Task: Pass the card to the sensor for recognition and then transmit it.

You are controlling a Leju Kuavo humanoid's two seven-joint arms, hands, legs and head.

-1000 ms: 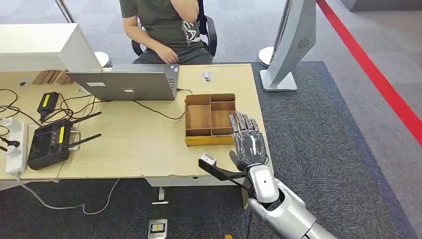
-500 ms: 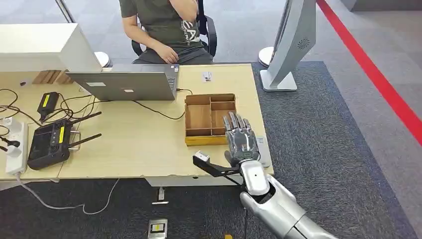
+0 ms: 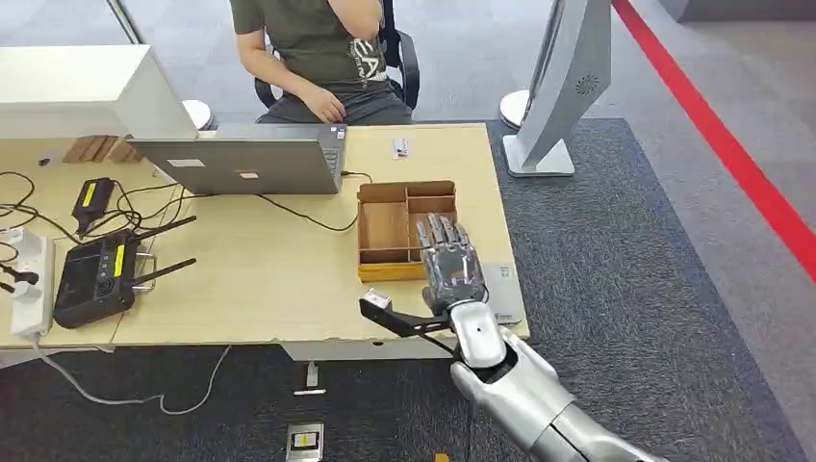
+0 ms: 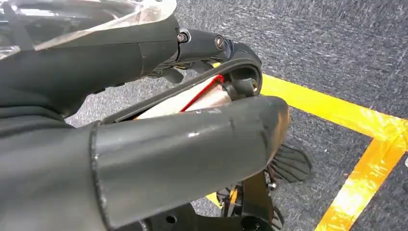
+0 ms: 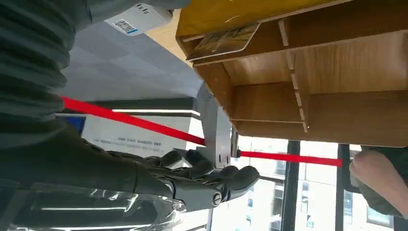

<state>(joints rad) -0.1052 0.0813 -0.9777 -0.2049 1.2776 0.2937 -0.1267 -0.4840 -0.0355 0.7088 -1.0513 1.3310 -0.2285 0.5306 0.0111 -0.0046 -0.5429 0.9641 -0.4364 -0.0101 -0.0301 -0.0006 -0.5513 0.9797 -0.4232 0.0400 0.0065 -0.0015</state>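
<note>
My right hand (image 3: pixel 447 262) is open, fingers stretched out flat above the near right compartment of the wooden tray (image 3: pixel 385 226). In the right wrist view, a printed card (image 5: pixel 223 41) lies in a corner compartment of the tray (image 5: pixel 337 110), apart from my fingers (image 5: pixel 211 180). The head view hides the card under my hand. The grey flat sensor (image 3: pixel 503 292) lies on the table's right edge beside my hand; its QR label (image 5: pixel 139 17) sits next to the tray's corner. My left hand (image 4: pixel 183 144) hangs over the floor, and its grasp is unclear.
A person (image 3: pixel 318 48) sits behind the table at a laptop (image 3: pixel 241 164). A black controller (image 3: pixel 96 274), cables and a power strip (image 3: pixel 29 279) crowd the left side. A white stand (image 3: pixel 568 77) rises on the carpet at right. A small tag (image 3: pixel 400 147) lies at the table's far edge.
My right hand has slid left from the table's right edge to above the tray, uncovering the grey sensor. Nothing was picked up.
</note>
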